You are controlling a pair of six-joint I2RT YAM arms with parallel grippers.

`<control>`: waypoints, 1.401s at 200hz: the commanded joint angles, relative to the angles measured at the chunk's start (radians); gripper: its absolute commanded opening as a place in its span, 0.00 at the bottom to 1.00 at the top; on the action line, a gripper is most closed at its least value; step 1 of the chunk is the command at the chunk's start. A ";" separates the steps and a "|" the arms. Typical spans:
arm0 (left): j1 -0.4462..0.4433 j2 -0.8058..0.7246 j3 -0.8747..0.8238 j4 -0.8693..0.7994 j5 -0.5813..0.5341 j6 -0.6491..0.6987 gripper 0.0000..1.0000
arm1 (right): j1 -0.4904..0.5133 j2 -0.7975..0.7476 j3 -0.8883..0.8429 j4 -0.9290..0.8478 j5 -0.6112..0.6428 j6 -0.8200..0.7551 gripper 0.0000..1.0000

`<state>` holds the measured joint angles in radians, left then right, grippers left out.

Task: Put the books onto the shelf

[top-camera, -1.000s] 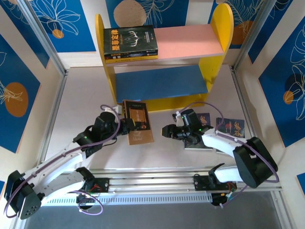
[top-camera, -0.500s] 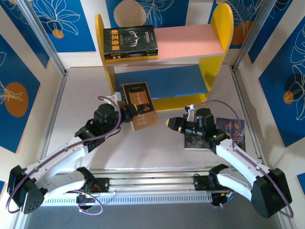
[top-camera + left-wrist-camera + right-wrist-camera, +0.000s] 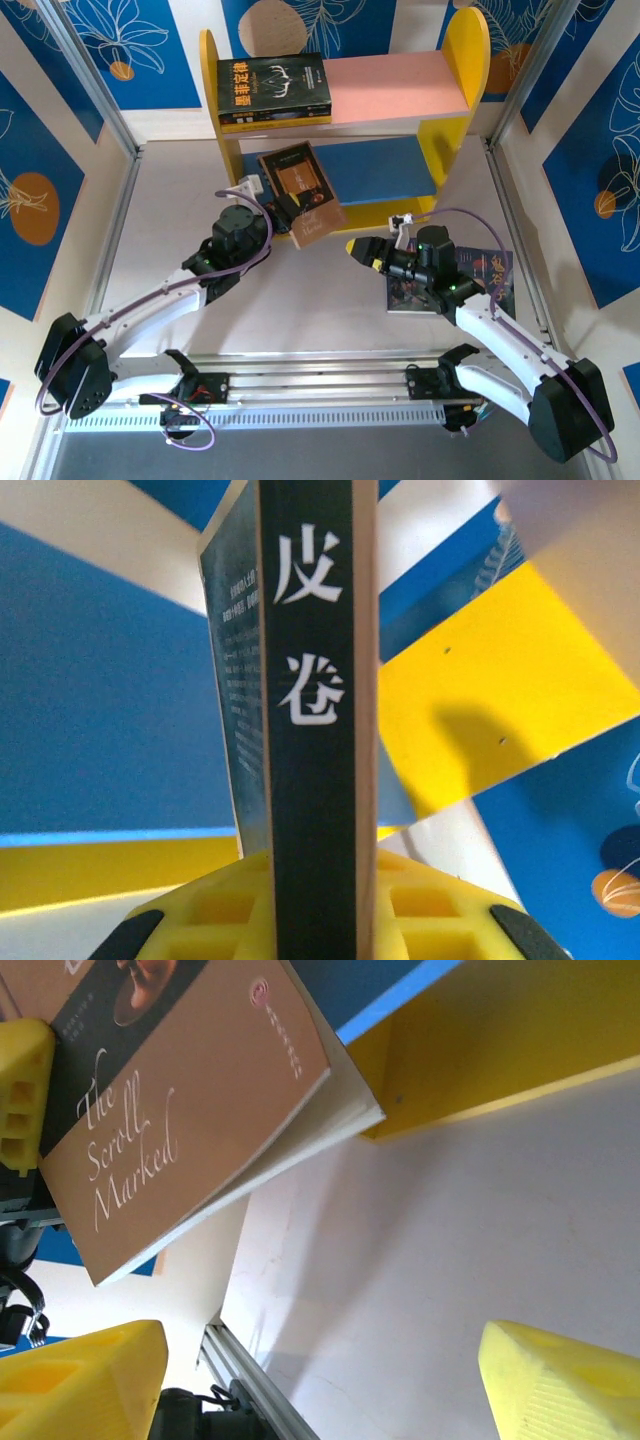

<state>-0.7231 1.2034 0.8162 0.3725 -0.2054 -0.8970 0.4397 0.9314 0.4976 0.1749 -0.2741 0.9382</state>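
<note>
Blue board (image 3: 390, 168): left part blocked by tilted brown book (image 3: 302, 193), right part free | pink board (image 3: 400, 85): black book (image 3: 273, 90) lay left, right half bare | table (image 3: 330, 290) middle stood open.

White table (image 3: 170, 200) with shelf (image 3: 400, 85) and several books (image 3: 497, 270)

Brown paperback book (image 3: 305, 192): matt card cover, cream paper page edges, dark spine faintly glossy. Small wooden shelf (image 3: 462, 60) with yellow sides: painted, smooth, matt. White surface (image 3: 170, 220): smooth, low sheen. Right tool (image 3: 320, 1385) fingers (image 3: 565, 1385): yellow plastic, finely ribbed, matt.
</note>
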 commanded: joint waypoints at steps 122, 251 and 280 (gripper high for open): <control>-0.132 0.043 -0.097 0.491 -0.240 -0.041 0.00 | 0.121 0.076 0.036 0.275 0.142 0.122 0.95; -0.197 0.167 -0.101 0.725 -0.255 -0.048 0.00 | 0.131 0.140 -0.009 0.463 0.244 0.245 0.92; -0.222 0.191 -0.106 0.769 -0.288 -0.042 0.00 | 0.131 0.144 -0.026 0.495 0.270 0.267 0.90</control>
<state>-0.9192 1.3865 0.7052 0.9737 -0.4511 -0.9447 0.5640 1.0683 0.4938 0.6056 -0.0605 1.1725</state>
